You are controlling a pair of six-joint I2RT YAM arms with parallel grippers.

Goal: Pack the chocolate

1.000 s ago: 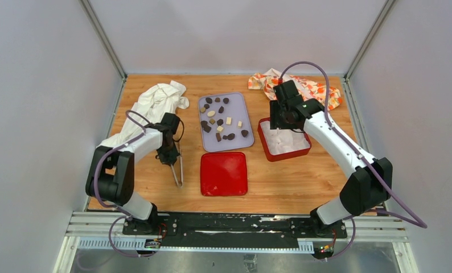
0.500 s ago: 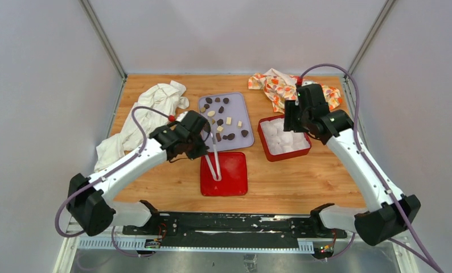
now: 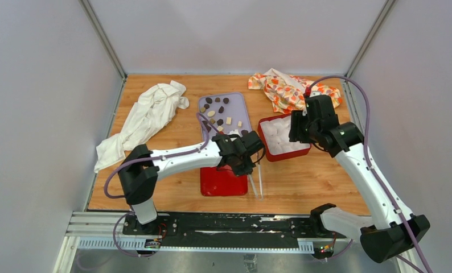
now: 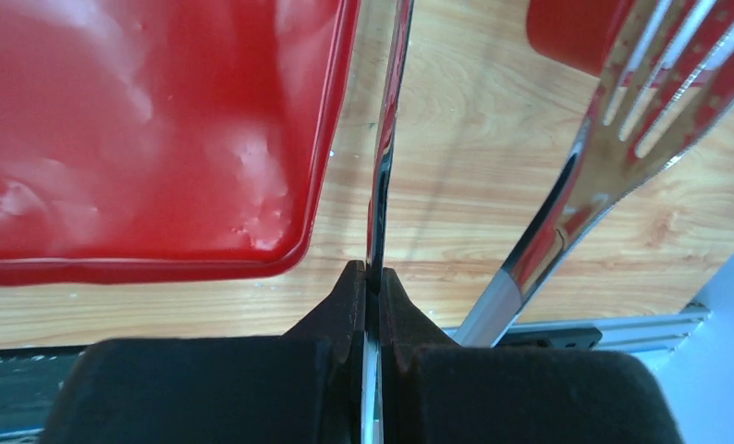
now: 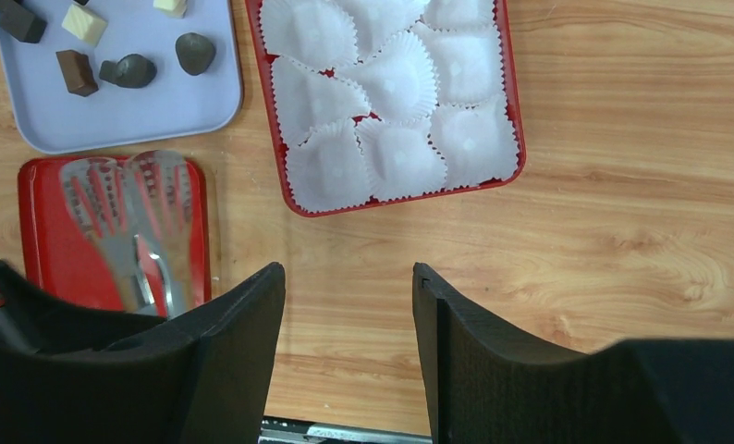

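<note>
Top view: we see bite-sized brown and cream chocolate pieces [image 3: 211,114] on the flat lavender tray [image 3: 239,108]. Left wrist: left gripper [image 4: 373,277] clamped tight on one arm of the slotted steel tongs [image 4: 613,148]. Right wrist: right gripper [image 5: 348,294] spread wide, empty.

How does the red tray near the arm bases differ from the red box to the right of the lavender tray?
The red box is filled with white paper cups; the red tray looks bare. The box lies right of the lavender tray, slightly turned; the red tray lies in front of it, nearer the arm bases. The box looks deeper than the red tray. Both are red, squarish, round-cornered, and neither holds chocolate.
</note>
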